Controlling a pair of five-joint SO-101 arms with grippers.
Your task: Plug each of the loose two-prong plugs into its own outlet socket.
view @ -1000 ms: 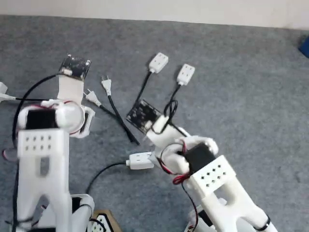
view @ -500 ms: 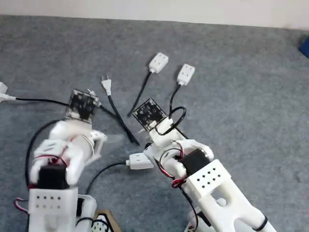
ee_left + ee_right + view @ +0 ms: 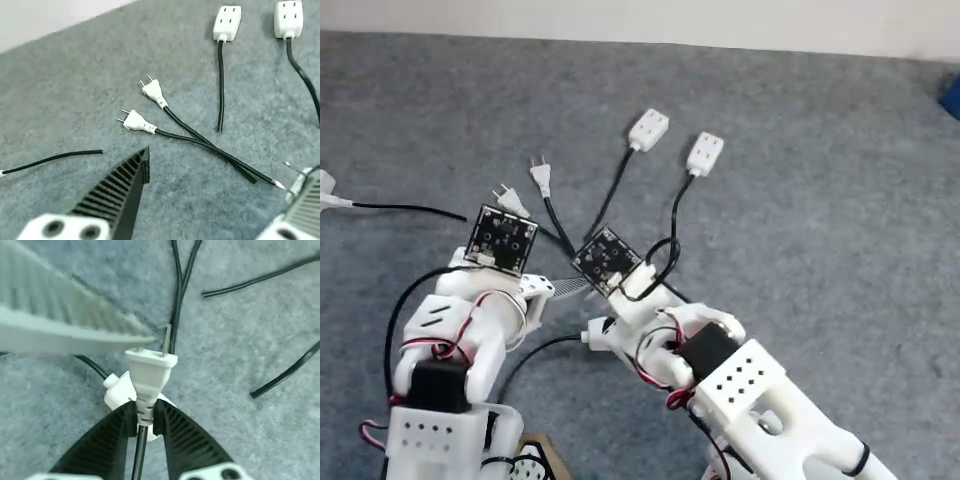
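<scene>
My right gripper (image 3: 143, 415) is shut on the neck of a white two-prong plug (image 3: 150, 371), prongs pointing away from it. A white outlet (image 3: 116, 388) lies just below that plug; in the high view this outlet (image 3: 598, 335) peeks out beside the right arm. My left gripper (image 3: 220, 170) is open, its pale finger (image 3: 65, 325) crossing close over the held plug's prongs. Two loose plugs (image 3: 152, 90) (image 3: 134, 120) lie on the carpet ahead of the left gripper. Two more outlets (image 3: 648, 128) (image 3: 705, 152) rest farther back.
Black cords (image 3: 560, 225) run from the loose plugs toward the arms, and one cord loops (image 3: 665, 262) by the right wrist. A separate cord (image 3: 390, 208) ends at a white piece (image 3: 326, 190) at the left edge. Grey carpet (image 3: 820, 220) covers the floor.
The left arm has drawn back from the far left and turned toward the right arm, bringing its open fingers beside the held plug. The right arm shifted slightly left, still holding the plug.
</scene>
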